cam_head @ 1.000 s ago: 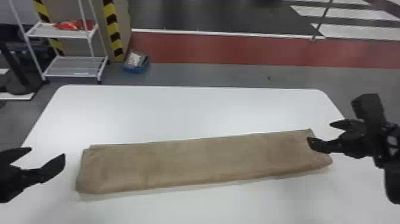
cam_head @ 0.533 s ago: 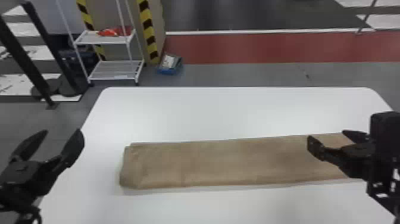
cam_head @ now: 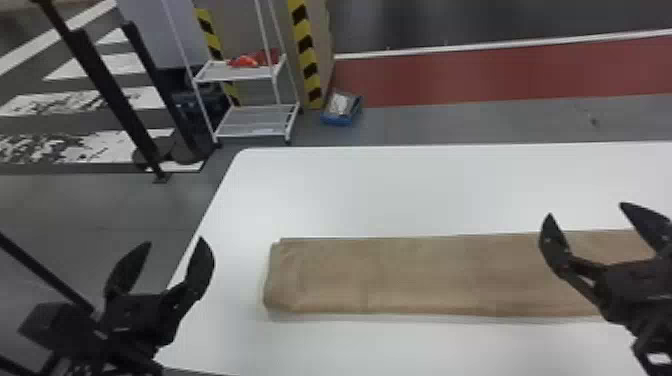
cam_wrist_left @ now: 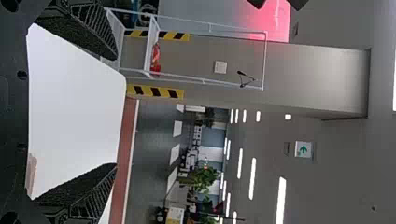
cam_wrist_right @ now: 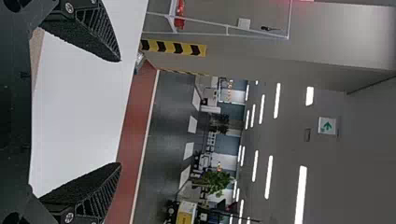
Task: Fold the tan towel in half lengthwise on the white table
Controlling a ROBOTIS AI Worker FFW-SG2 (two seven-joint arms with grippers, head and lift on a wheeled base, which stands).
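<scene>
Tan towel (cam_head: 425, 275): long, flat, roughly rectangular strip, matte cloth, faint creases, edges softly rounded at left end, lying on smooth white tabletop (cam_head: 425, 190). Left pincer (cam_head: 174, 245) spread open, near tabletop's left edge. Right pincer (cam_head: 586, 212) also open, seen against towel. Fingers (cam_wrist_left: 95, 30) black, tapered, ribbed, grainy-faced.

The towel (cam_head: 410, 275) is plain tan, the worktop (cam_head: 400, 192) white, the left hand (cam_head: 174, 241) and right hand (cam_head: 586, 210) black. The floor (cam_head: 450, 125) is grey with a red band (cam_head: 500, 75), the rack (cam_head: 257, 121) white, the tape (cam_head: 306, 52) striped yellow and black.
</scene>
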